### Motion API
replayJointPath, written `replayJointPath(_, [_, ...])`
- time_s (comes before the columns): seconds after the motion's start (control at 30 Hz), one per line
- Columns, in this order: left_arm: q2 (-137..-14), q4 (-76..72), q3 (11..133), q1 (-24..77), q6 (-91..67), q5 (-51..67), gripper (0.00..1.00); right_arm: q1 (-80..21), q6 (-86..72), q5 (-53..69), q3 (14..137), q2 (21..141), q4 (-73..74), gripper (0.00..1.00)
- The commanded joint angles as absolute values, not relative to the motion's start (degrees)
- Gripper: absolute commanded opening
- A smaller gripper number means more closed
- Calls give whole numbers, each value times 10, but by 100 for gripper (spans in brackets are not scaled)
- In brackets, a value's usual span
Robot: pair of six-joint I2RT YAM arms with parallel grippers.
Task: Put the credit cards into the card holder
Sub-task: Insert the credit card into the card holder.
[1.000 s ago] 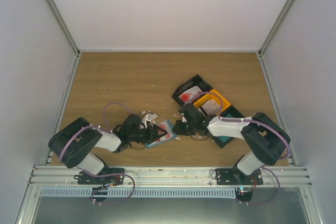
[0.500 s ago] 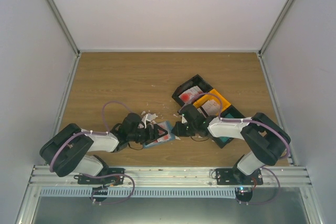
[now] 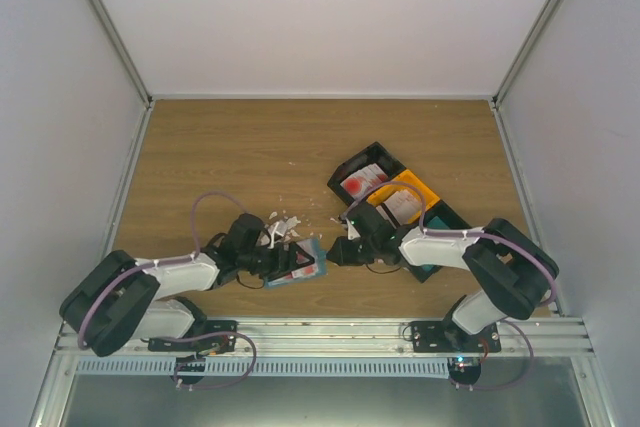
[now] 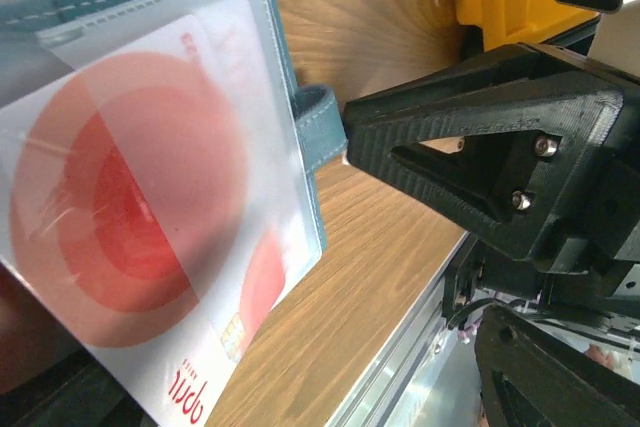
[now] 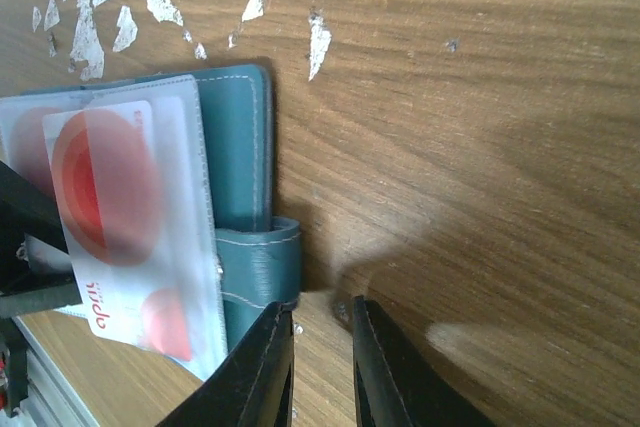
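Observation:
The blue-teal card holder (image 3: 314, 257) lies open on the wood between the two grippers, and also shows in the left wrist view (image 4: 285, 67) and right wrist view (image 5: 235, 137). A red-and-white credit card (image 3: 299, 268) sits partly inside its clear pocket (image 4: 120, 197), its printed end sticking out (image 5: 105, 197). My left gripper (image 3: 284, 265) is open at that card's outer end. My right gripper (image 3: 340, 250) stands at the holder's strap loop (image 5: 260, 267). Its jaws (image 5: 320, 319) are a narrow gap apart with nothing between them, and the left fingertip (image 5: 272, 342) touches the loop.
A black tray (image 3: 350, 162) with an orange tray (image 3: 422, 190) stands to the right behind my right arm. It holds a red-and-white card (image 3: 362, 183), a whitish card (image 3: 402, 205) and a teal-green one (image 3: 430, 269). Torn white scraps (image 3: 282, 221) lie behind the holder. The metal rail (image 3: 320, 332) is near.
My left gripper has opened wider. My right gripper has stayed at the holder's right edge.

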State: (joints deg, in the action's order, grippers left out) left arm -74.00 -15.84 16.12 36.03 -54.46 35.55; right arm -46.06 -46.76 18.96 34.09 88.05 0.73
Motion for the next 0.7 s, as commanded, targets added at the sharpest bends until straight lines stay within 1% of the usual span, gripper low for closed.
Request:
replayJointPath(0.0, [-708, -26, 156, 331, -511, 366, 82, -463, -463, 200, 330, 875, 10, 19])
replayJointPath(0.17, [-683, 25, 161, 313, -495, 365, 72, -457, -471, 194, 324, 852, 2, 19])
replayJointPath(0.23, [-680, 42, 165, 310, -486, 362, 71, -456, -469, 192, 323, 839, 2, 20])
replayJointPath(0.33, [-675, 82, 174, 309, -464, 356, 71, -457, -458, 193, 325, 824, 2, 25])
replayJointPath(0.43, [-653, 143, 188, 309, -443, 333, 73, -458, -448, 194, 327, 820, 2, 30])
replayJointPath(0.67, [-622, 233, 220, 308, -436, 301, 76, -465, -446, 215, 328, 845, -41, 34])
